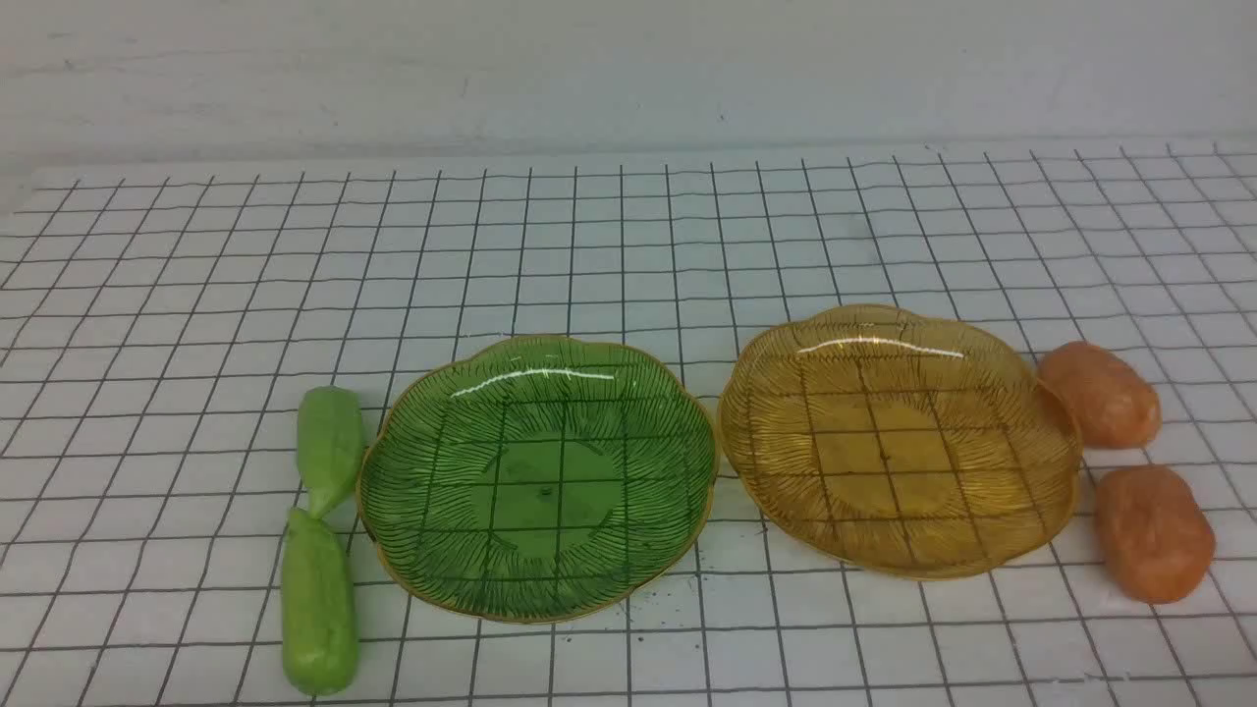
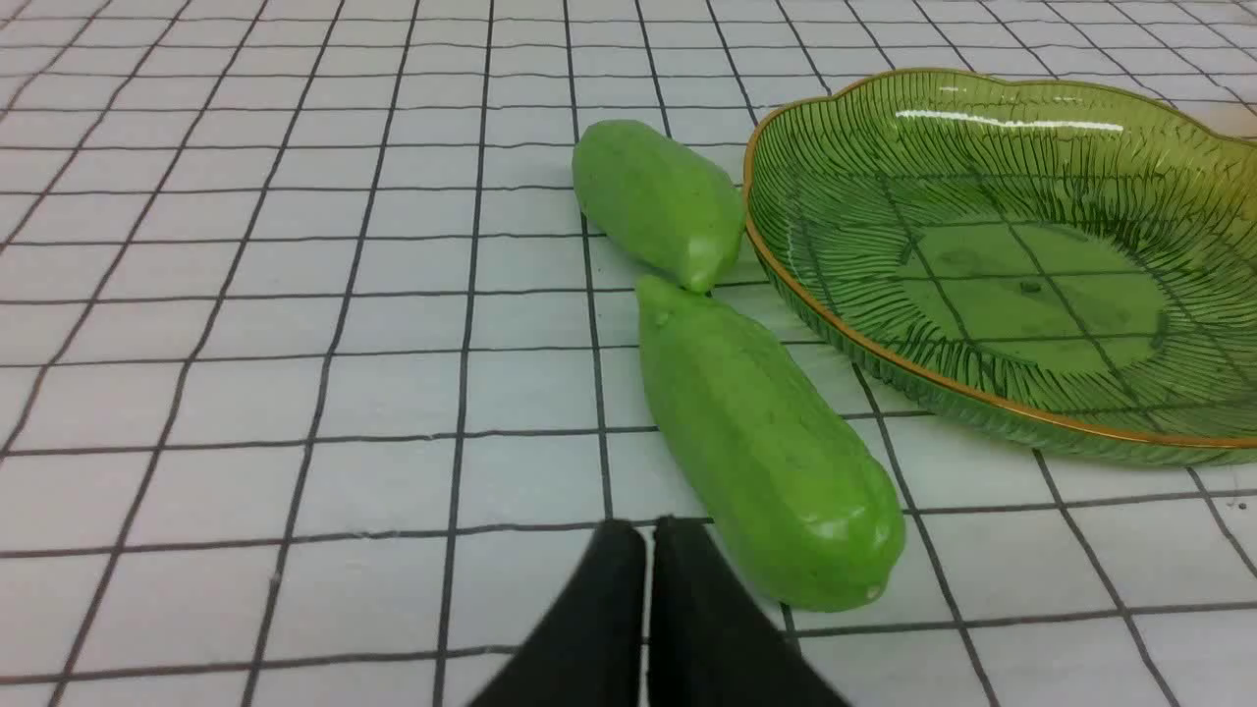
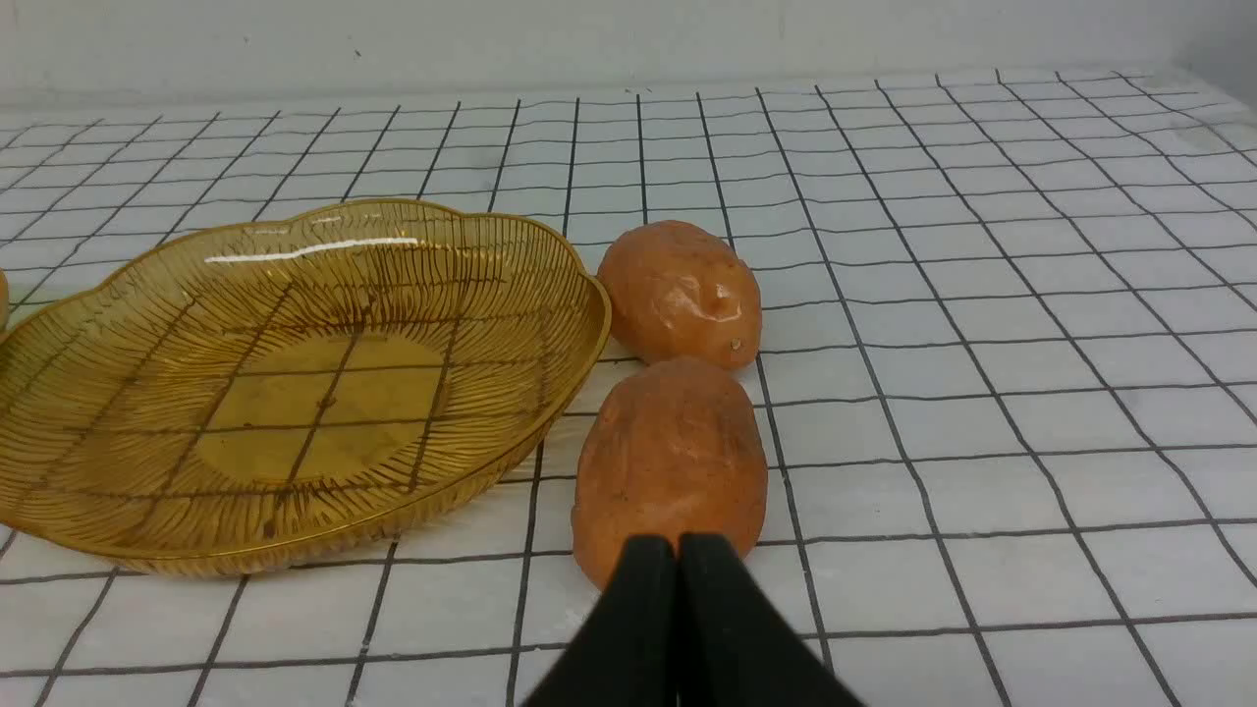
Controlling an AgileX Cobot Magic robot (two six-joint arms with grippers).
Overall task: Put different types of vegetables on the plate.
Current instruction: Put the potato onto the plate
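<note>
Closed, empty pincers (image 2: 652, 530) (image 3: 678, 545) face vegetables beside their plates
Green pieces (image 1: 320, 604) touch end to end beside the green plate (image 1: 550, 491); grasping one could drag its neighbour; the nearer potato (image 1: 1153, 535) could roll.

A white tabletop (image 1: 628, 255) carries a grid of thin dark lines, some of them slightly wavy. Behind it rises a pale wall (image 1: 628, 74) with faint scuffs (image 1: 69, 64). Small dark specks (image 1: 643, 621) dot the tabletop's near part.
</note>
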